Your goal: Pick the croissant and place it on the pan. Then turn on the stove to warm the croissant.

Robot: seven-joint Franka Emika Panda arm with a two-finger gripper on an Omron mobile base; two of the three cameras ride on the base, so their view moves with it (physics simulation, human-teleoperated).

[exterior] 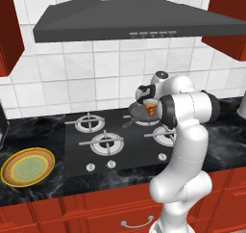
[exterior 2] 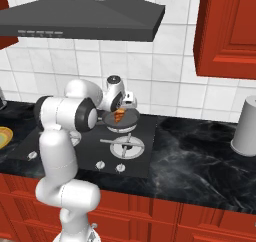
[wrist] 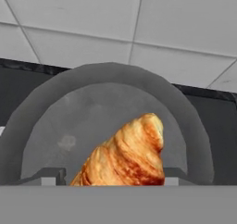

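Hand grips the croissant over the pan; left base view adds a plate.

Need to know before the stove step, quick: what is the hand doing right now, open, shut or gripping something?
Hand: closed on the croissant, holding it over the pan.

Flaky, glazed croissant; matt grey metal pan; glossy black glass stove; polished dark marble surface.
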